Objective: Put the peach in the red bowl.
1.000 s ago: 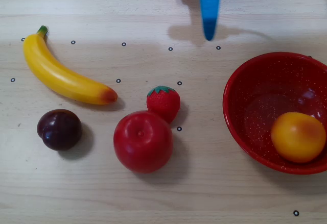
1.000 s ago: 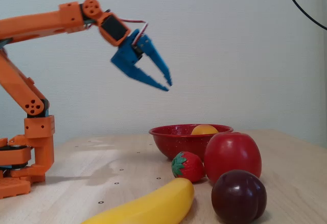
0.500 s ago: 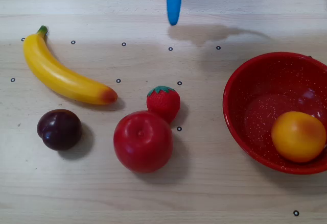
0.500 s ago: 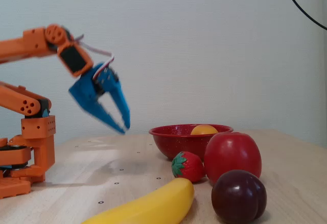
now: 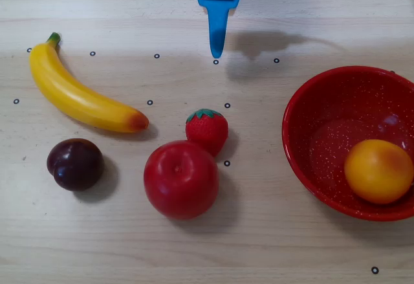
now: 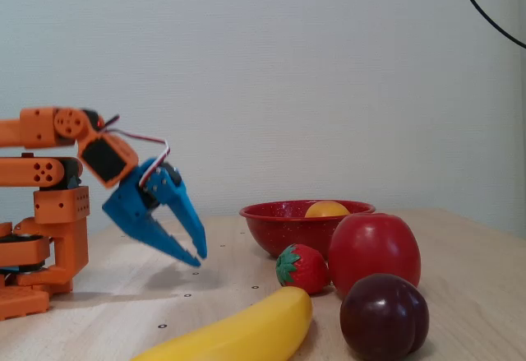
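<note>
The yellow-orange peach [image 5: 378,171] lies inside the red bowl [image 5: 292,143] at the right of the overhead view, against the bowl's near right wall. In the fixed view only the peach's top [image 6: 327,209] shows above the bowl's rim [image 6: 279,223]. My blue gripper [image 5: 217,54] is at the top middle of the overhead view, well left of the bowl and apart from all the fruit. In the fixed view the gripper [image 6: 198,256] points down a little above the table, jaws open and empty.
A banana [image 5: 81,93] lies at the left, a dark plum [image 5: 75,163] below it. A big red apple [image 5: 180,178] and a strawberry [image 5: 207,129] touch in the middle. The orange arm base [image 6: 49,238] stands at the left of the fixed view.
</note>
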You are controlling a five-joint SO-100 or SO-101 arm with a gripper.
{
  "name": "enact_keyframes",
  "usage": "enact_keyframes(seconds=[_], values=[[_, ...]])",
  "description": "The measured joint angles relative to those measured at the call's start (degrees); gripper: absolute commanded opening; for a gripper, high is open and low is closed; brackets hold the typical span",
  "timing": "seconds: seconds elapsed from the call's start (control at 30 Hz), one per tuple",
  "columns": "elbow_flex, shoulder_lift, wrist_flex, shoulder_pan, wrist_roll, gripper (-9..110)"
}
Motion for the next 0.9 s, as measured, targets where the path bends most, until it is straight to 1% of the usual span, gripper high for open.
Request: enact_keyframes(seconds=[0.23,0.5,0.9], values=[[5.3,6.6,-4.0,-2.3,0.0,0],[5.6,9.9,0.9,-2.1,0.0,0],[5.6,9.9,1.1,-2.1,-1.1,0]])
